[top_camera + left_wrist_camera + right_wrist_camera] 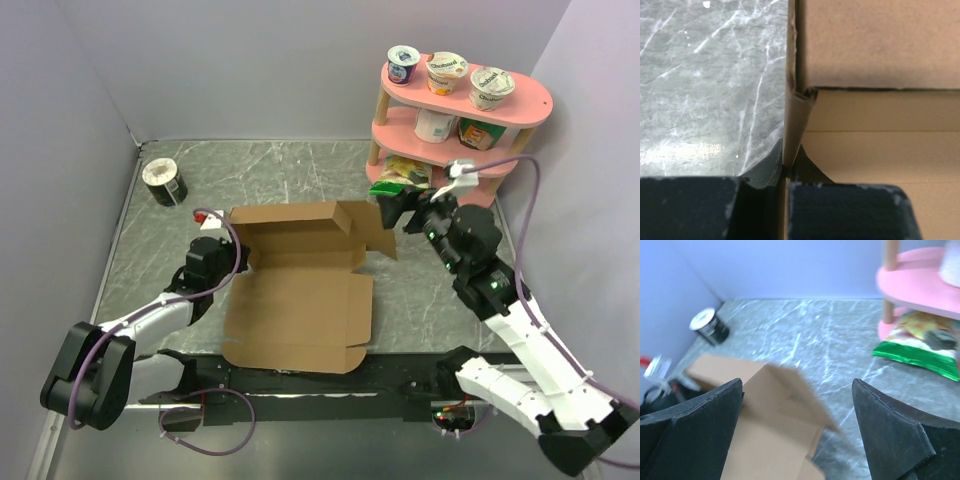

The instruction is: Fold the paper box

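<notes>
We see the paper box (300,300) lying in the middle of the grey marbled table (300,170), just in front of the two arm bases. It is plain brown cardboard, only partly shaped. The wide panel nearest the arms lies flat, the far wall stands up, and a loose flap sticks out at the far right corner.

The left gripper (228,262) sits at the box's left edge, about where the flat panel meets the raised far part. In the left wrist view, a thin upright cardboard edge runs straight down between its two dark fingers (765,172). They are pinched together on that edge, with bare table on one side and the box's inside on the other.

The right gripper (392,208) hangs above the far right corner of the box, close to the loose flap. We cannot tell from above whether it touches the flap. In its own wrist view its jaws are spread wide with nothing between them, and the box lies below and to the left, blurred.

Just behind that gripper a green snack bag (400,178) lies on the lowest tier of a pink shelf (520,100), which carries yogurt cups (447,70). A dark can (163,182) lies in the far left corner, well away from the box.
</notes>
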`<state>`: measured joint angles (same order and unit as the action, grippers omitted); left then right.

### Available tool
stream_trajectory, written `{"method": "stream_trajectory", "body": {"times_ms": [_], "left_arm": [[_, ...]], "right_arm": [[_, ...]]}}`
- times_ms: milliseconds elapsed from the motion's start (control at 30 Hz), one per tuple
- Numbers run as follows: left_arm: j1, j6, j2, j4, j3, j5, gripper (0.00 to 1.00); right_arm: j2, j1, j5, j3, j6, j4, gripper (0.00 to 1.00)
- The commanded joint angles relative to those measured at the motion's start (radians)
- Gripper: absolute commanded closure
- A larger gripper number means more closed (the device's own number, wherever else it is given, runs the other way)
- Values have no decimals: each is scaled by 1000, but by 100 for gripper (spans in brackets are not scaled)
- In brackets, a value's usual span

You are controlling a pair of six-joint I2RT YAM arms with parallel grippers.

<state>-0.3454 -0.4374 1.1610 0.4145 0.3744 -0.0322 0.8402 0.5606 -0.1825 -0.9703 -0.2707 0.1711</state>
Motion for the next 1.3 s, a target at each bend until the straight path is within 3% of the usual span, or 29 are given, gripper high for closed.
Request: {"method": "stream_trajectory", "body": {"times_ms": [0, 167, 433, 767, 967, 1267], "left_arm": [[6, 5, -41, 113, -15, 74, 99], [6, 3, -93, 148, -41, 120, 99], [6, -23, -107, 132, -45, 95, 99], [5, -72, -92, 107, -37, 35, 99], [-13, -81, -101, 90, -34, -15, 99], [-83, -75, -57, 41, -3, -135, 99]], "right_arm": [[71, -172, 239, -41, -102, 27, 6], [151, -267, 262, 34, -117, -28, 6], [183, -274, 288, 256, -264, -218, 8], [169, 36, -64, 421, -464, -369, 9], [264, 188, -371, 365, -557, -273, 6], [479, 314, -682, 116, -847, 132, 1]]}}
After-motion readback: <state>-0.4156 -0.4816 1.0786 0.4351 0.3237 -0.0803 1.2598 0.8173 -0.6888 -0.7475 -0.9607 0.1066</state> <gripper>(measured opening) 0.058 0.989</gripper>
